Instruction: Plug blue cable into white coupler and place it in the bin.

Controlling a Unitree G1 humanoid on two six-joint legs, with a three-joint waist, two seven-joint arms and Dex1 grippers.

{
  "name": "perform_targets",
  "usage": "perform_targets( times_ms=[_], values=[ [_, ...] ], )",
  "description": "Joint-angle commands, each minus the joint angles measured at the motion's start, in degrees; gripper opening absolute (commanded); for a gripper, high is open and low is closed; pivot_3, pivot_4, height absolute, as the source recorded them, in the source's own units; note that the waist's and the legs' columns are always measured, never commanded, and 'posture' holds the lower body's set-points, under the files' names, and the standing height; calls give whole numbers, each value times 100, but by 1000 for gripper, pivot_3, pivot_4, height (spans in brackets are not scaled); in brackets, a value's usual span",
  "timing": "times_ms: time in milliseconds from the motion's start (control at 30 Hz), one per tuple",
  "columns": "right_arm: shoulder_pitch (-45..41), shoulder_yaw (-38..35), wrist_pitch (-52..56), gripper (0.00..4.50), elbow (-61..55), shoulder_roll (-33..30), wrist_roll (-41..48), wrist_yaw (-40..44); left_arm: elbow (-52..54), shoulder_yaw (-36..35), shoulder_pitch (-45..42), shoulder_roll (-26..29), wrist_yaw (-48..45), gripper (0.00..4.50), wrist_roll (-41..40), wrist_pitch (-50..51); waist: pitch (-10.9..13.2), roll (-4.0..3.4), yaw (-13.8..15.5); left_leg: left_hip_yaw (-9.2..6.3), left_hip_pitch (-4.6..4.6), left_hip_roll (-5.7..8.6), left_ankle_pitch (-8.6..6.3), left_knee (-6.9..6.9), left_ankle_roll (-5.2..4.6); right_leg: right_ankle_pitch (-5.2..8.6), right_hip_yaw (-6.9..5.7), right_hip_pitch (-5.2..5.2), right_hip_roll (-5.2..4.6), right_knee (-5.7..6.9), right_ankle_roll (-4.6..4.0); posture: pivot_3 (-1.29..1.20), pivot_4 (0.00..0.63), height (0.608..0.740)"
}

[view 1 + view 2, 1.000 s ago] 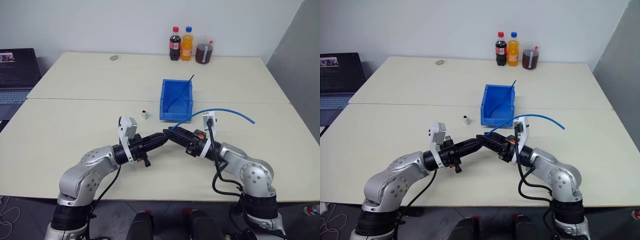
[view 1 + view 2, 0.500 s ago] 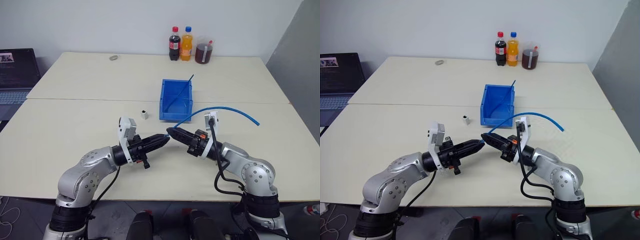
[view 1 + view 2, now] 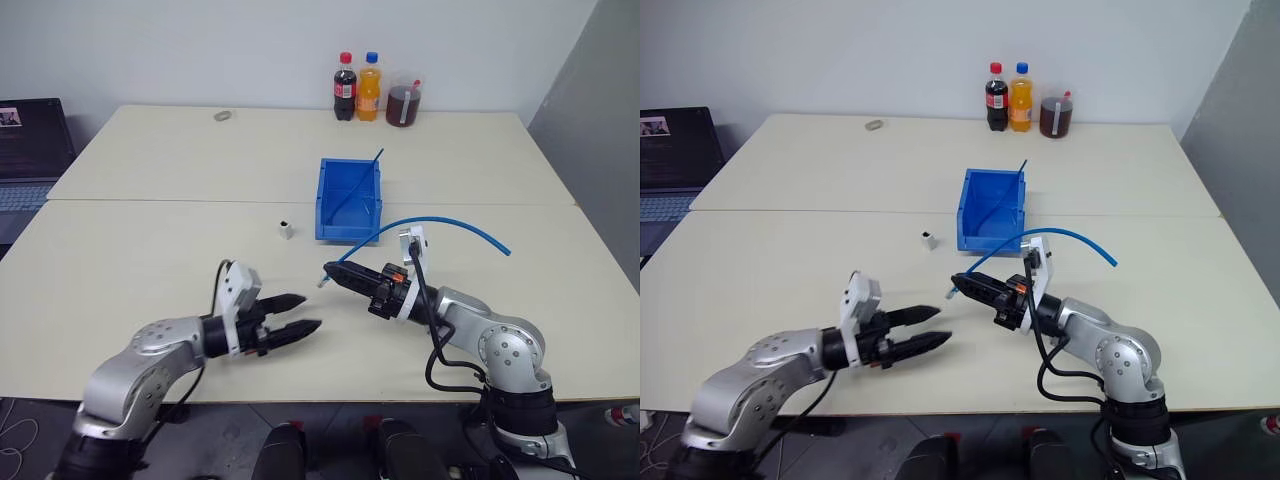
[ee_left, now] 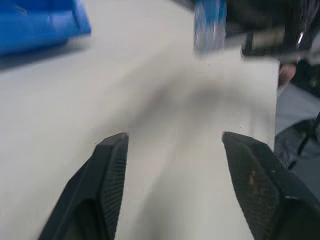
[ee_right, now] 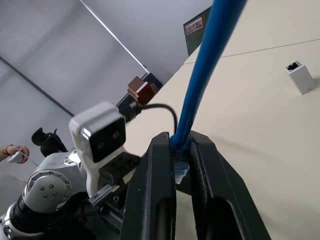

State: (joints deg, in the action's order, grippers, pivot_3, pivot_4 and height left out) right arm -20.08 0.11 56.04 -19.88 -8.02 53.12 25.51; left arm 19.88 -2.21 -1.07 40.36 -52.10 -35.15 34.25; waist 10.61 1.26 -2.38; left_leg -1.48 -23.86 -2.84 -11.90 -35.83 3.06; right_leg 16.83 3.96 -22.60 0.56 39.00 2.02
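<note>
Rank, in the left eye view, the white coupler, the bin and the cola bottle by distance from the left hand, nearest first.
From the left hand:
1. white coupler, just beyond it on the near table.
2. bin, farther, right of the coupler.
3. cola bottle, at the far edge.

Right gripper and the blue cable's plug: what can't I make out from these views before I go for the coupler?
- Plug: in the right wrist view the right gripper has its fingers covering most of the blue cable end; head views too small.
- White coupler socket: too small in head views.
- Left wrist view: blurred; left gripper open, holding nothing.
- Bin floor: partly hidden by its near wall.
</note>
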Motion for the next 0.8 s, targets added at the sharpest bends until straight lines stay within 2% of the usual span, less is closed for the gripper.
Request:
perform_targets(
  times_ms=[33, 100, 233, 533, 800],
  values=[
    [13, 25, -154, 107, -184, -52, 51, 116, -523, -249, 185, 168, 52, 4155, 780, -977, 0, -1, -2, 1, -2, 0, 0, 2, 0, 0, 0, -3, 0, 0, -1, 0, 150, 740],
    [32, 42, -176, 107, -189, -79, 32, 132, -979, -263, 109, 79, 527, 4497, 1408, -1615, 0, -1, 7, 1, -2, 0, 0, 3, 0, 1, 0, -5, 0, 0, -2, 0, 150, 740],
    [31, 70, -215, 106, -182, -135, 13, 141, -1524, -324, -571, -256, 1347, 4500, 1870, -1796, 0, 2, 70, 0, -8, 1, 0, 1, 0, 0, -2, -6, -2, 1, 1, 0, 150, 740],
    [-55, 87, -301, 99, -105, -127, 24, 101, -2555, 6, -2064, -571, 1166, 4500, 1836, -952, -3, 7, 51, 1, -19, 5, 0, -1, 0, -4, -5, -11, -1, 1, 6, 0, 150, 740],
    [-54, 55, -351, 99, -127, -88, 27, 9, -4492, 501, -3592, -745, 935, 4500, 2443, -1161, -3, 8, 46, 0, -25, 4, 0, -2, 0, -4, -5, -18, 5, 4, 6, 0, 150, 740]
  ],
)
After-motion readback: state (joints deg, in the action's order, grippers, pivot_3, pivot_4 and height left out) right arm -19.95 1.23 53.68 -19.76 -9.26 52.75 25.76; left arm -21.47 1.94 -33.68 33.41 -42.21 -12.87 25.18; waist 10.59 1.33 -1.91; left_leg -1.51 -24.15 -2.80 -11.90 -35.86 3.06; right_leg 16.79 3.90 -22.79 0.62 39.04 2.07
